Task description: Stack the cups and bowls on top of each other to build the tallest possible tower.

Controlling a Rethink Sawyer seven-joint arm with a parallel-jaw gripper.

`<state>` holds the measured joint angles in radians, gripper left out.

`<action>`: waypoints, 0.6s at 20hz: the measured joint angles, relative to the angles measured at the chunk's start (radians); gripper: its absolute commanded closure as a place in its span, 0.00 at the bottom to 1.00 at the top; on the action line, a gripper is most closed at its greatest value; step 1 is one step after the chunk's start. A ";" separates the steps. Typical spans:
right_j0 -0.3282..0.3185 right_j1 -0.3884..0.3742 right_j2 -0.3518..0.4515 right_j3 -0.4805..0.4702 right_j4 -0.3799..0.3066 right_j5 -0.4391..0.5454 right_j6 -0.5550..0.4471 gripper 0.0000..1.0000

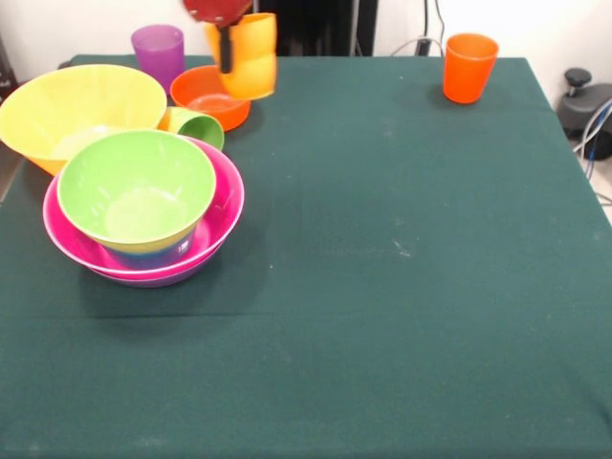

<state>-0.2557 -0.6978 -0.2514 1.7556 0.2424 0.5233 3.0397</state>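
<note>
The fingers point(227, 46) come down from the top edge and hold the yellow-orange cup point(247, 55) in the air: one dark finger runs down the cup's near wall, and the cup hangs tilted above the tabletop point(402, 287). Directly beneath the fingers sits the small orange bowl point(208, 96), upright on the cloth. Just beyond the fingers toward the picture's left stands the purple cup point(159, 54), upright. Below the fingers and a little left, the light green cup point(196, 126) lies on its side, touching the yellow bowl point(78, 113) and close to the orange bowl. Farther down from the fingers, toward the camera, stands the tower point(143, 215): the light green bowl point(136, 186) sits on top, a blue bowl point(158, 253) shows under it, both nested in the pink bowl point(222, 206), with a purple bowl point(163, 279) at the very bottom. Well away from the fingers, toward the picture's right, the orange cup point(469, 67) stands alone and upright.
</note>
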 measured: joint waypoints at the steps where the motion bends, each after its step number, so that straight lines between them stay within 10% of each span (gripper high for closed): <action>1: -0.006 0.003 0.000 -0.003 0.000 0.000 0.000 1.00; 12: -0.041 0.049 0.000 -0.091 -0.021 0.007 0.000 1.00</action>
<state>-0.2966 -0.6488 -0.2515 1.6650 0.2213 0.5300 3.0397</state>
